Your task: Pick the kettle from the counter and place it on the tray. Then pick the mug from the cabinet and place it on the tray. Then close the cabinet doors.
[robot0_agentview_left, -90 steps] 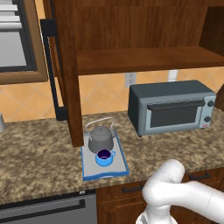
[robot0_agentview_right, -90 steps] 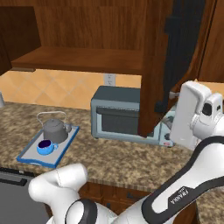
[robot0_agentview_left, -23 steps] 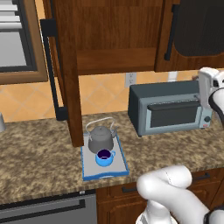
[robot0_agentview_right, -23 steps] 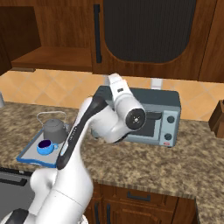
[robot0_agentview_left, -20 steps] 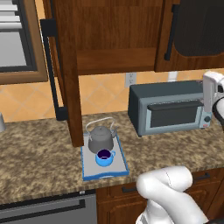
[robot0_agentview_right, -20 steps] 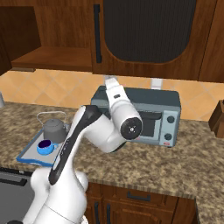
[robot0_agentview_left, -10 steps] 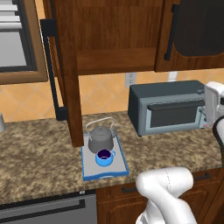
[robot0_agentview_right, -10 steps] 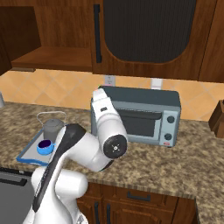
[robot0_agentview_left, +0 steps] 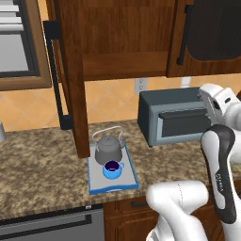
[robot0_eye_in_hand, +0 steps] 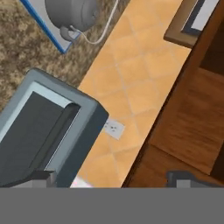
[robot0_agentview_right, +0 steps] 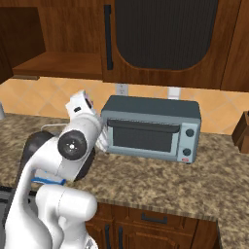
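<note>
From the left base camera, the squat dark grey metal kettle (robot0_agentview_left: 108, 148) and the small bright blue mug (robot0_agentview_left: 112, 169) both sit on the flat light grey tray with the blue rim (robot0_agentview_left: 131, 175) on the speckled brown granite counter (robot0_agentview_left: 37, 160), so what's left, I'd say, is the dark wooden door with the long black bar handle (robot0_agentview_left: 70, 80), standing edge-on and open. Best play: get behind its free edge and sweep it round, clear of the kettle's wire handle. Over to the right base camera: the arm crosses left of the grey toaster oven (robot0_agentview_right: 151, 127); no readable brand on it. Hand camera: the gripper (robot0_eye_in_hand: 113, 178) is spread wide and empty, facing the orange tile wall (robot0_eye_in_hand: 131, 83).
</note>
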You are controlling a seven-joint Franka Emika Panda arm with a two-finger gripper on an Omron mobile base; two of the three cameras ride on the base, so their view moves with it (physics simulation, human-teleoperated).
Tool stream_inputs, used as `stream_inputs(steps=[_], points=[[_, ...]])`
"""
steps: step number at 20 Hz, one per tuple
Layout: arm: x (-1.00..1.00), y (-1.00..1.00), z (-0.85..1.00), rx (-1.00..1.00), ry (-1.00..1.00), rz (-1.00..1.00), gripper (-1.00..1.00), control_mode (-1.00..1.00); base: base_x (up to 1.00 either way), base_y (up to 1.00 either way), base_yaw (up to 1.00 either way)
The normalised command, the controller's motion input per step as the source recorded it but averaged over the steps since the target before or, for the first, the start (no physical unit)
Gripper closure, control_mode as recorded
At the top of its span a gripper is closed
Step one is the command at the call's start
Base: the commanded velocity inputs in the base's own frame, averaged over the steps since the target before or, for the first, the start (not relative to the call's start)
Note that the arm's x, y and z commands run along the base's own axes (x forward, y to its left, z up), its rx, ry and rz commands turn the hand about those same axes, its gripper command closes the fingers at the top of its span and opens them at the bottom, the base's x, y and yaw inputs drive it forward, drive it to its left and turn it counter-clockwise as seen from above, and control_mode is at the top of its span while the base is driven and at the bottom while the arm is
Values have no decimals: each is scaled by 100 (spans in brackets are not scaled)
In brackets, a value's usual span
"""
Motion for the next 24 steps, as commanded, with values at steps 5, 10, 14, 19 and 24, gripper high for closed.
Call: stream_inputs(steps=[5,10,14,19,24], points=[[-42,46,10,-26,-13,-40,-100,-100,0,0,0],[-28,34,0,-33,-13,-37,-100,-100,0,0,0],[-12,-8,0,-37,-20,-30,-100,-100,0,0,0],[-16,-23,1,-37,-11,-36,-100,-100,0,0,0],[-15,-19,-2,-38,-7,-44,-100,-100,0,0,0]])
